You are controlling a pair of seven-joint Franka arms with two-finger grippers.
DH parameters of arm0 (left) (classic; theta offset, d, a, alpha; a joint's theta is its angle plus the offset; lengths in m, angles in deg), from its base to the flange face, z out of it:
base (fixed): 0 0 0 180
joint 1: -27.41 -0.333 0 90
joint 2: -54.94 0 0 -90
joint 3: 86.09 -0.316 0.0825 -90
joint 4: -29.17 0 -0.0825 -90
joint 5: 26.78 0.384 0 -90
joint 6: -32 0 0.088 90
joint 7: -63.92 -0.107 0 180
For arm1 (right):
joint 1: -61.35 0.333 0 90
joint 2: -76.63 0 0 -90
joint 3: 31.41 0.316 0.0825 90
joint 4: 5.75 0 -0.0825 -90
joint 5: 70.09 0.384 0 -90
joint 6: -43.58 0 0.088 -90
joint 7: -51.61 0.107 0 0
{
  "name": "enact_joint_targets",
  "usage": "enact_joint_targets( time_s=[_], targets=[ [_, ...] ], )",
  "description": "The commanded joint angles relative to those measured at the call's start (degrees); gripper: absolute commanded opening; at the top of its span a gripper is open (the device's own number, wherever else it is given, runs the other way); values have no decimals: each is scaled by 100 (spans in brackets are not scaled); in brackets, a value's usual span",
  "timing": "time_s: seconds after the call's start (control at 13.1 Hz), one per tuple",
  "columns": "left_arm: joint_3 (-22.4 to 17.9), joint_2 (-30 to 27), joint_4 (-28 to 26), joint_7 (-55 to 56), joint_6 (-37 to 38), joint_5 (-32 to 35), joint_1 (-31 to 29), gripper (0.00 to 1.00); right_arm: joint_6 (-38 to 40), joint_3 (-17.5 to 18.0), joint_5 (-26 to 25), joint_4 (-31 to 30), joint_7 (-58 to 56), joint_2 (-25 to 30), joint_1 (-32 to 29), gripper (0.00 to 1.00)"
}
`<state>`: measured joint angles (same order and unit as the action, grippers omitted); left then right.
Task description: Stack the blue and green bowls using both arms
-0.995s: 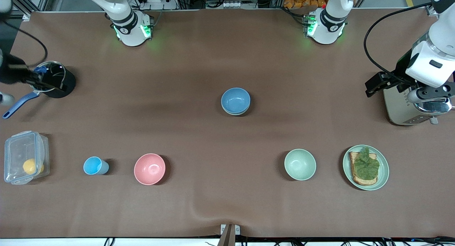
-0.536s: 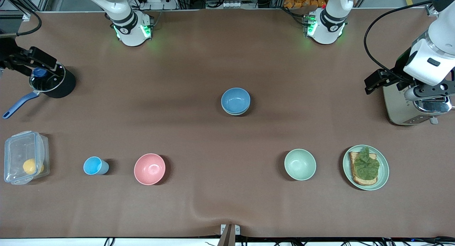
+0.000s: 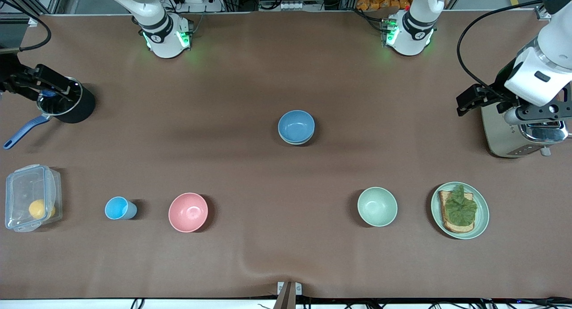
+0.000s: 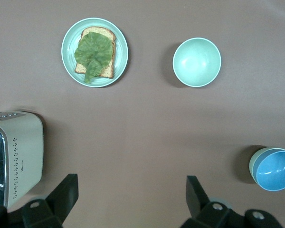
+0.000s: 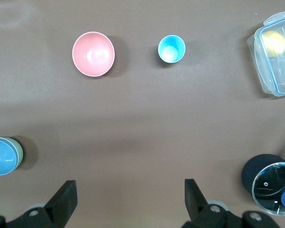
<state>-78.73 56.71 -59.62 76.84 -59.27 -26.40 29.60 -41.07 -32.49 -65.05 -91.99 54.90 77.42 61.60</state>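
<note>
Front view: you see the blue bowl (image 3: 296, 125) nested in the green bowl (image 3: 296, 140) mid-table, between both arms' ends.
Left gripper (image 3: 473, 102): fingers spread wide, empty, beside the toaster (image 3: 514, 139).
Right gripper (image 3: 53, 86): fingers spread wide, empty, over the black pot (image 3: 82, 108).
Reach: both well apart from your stack; left arm nearer.

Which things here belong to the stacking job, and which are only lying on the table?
Belong to the job:
- blue bowl, sitting in the green bowl at the table's middle
- left hand, open, over the toaster
- right hand, open, over the lidded pot

Just lying about:
- mint bowl
- pink bowl
- light-blue cup
- plate with toast
- clear container
</note>
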Motion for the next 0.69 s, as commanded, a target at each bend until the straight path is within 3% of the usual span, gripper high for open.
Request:
enact_joint_targets(
  time_s=[0.0,0.61],
  targets=[
    [-77,-168,-103,-428,48,-65,36,100,-34,-15,-145,-16,-56,9,80,100],
    [-138,-159,20,-501,364,-109,71,100,-69,-24,-171,-24,-56,-71,106,100]
  ],
)
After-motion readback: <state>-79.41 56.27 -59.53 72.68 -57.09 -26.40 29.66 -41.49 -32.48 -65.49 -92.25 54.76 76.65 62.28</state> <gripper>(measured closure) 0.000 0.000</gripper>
